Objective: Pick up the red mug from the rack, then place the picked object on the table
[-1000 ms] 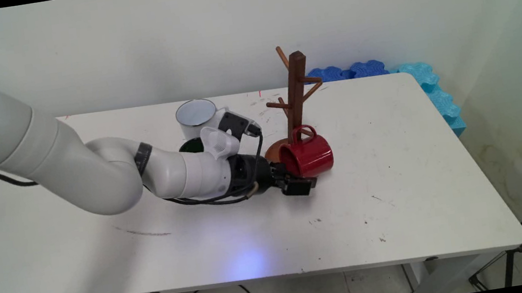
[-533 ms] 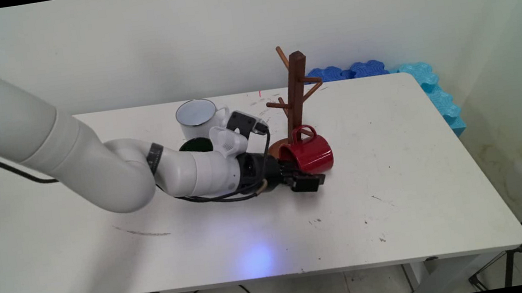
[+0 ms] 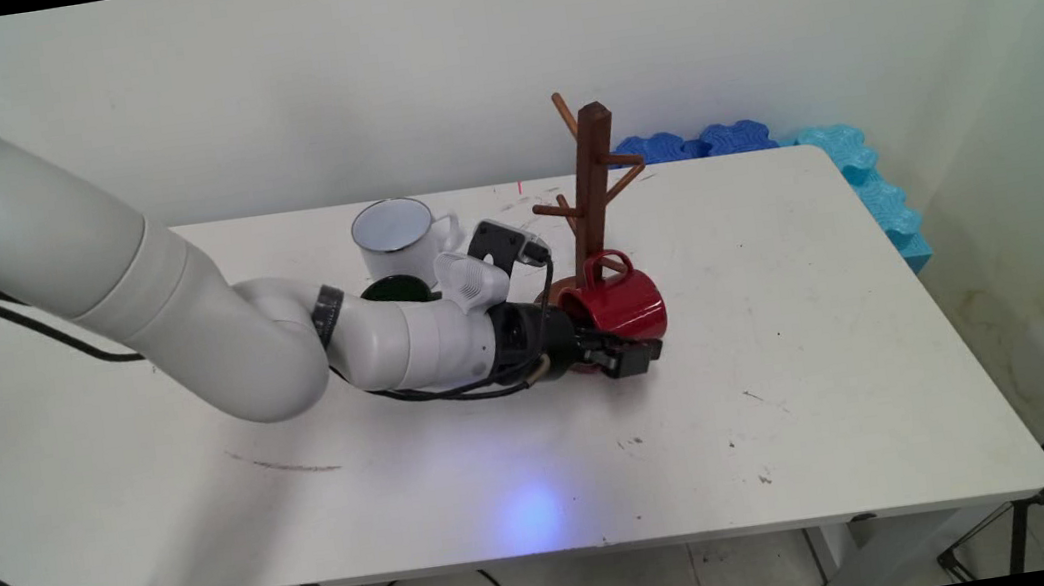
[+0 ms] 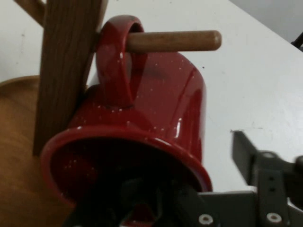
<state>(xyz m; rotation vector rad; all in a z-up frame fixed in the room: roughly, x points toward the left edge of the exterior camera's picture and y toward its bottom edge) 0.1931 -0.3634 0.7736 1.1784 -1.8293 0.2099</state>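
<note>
Black two-finger gripper: centre frame, advanced rightward since a second ago, jaws spread across the rim of the glossy red ceramic mug, not clamped. Mug: handle hooked on a peg of the brown wooden mug tree, unmoved.

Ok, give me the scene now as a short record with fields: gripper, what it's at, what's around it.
gripper: gripper low over the table, one finger inside the red mug's mouth, the other finger outside its wall; open
red mug: red mug on its side, handle threaded on a lower peg of the wooden mug tree
behind arm: white mug upright; dark green mug partly hidden
surface: white table
</note>
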